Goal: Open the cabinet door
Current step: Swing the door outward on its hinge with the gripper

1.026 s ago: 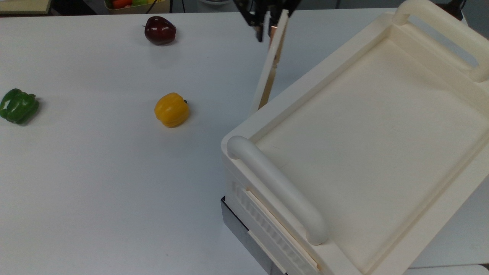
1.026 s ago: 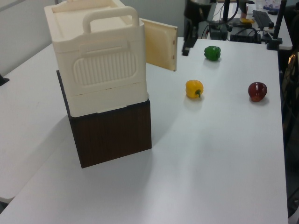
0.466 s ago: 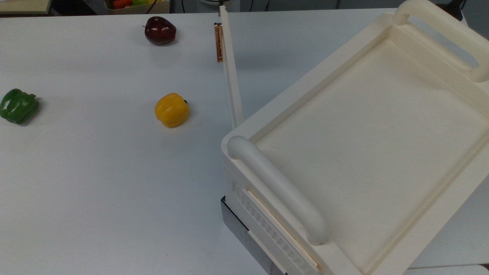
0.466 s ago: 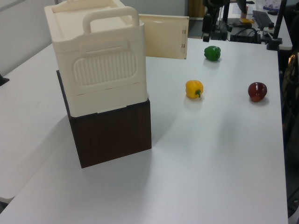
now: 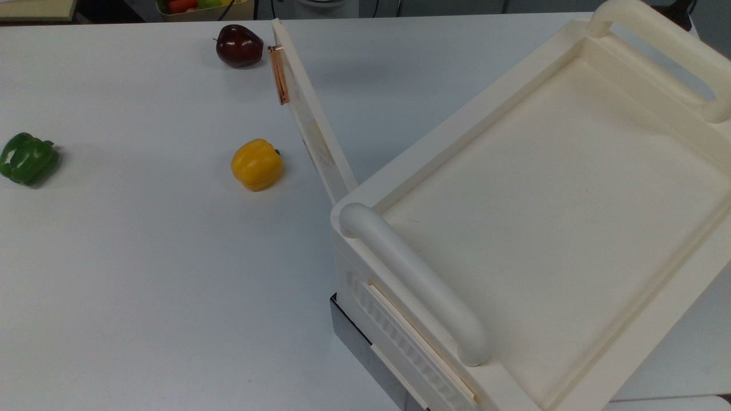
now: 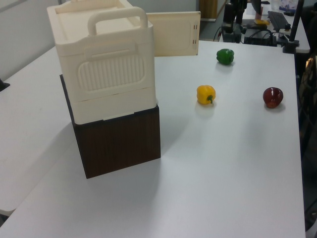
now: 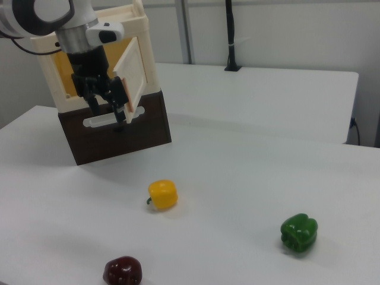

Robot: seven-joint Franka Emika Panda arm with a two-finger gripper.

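A white table (image 5: pixel 143 274) holds a cream cabinet (image 5: pixel 548 228) on a dark base. The cabinet door (image 5: pixel 311 123) stands swung wide from the cabinet's front corner, above the yellow pepper (image 5: pixel 256 164). The gripper (image 7: pixel 108 98) hangs just beside the door, jaws parted, holding nothing. A careless retreat might knock the door shut

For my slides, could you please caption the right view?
Claw beside the swung-open cabinet door, with a yellow pepper, green pepper and apple on the table.

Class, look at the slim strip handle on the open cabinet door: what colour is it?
The handle on the cabinet door is copper-brown, clearest in the top view.
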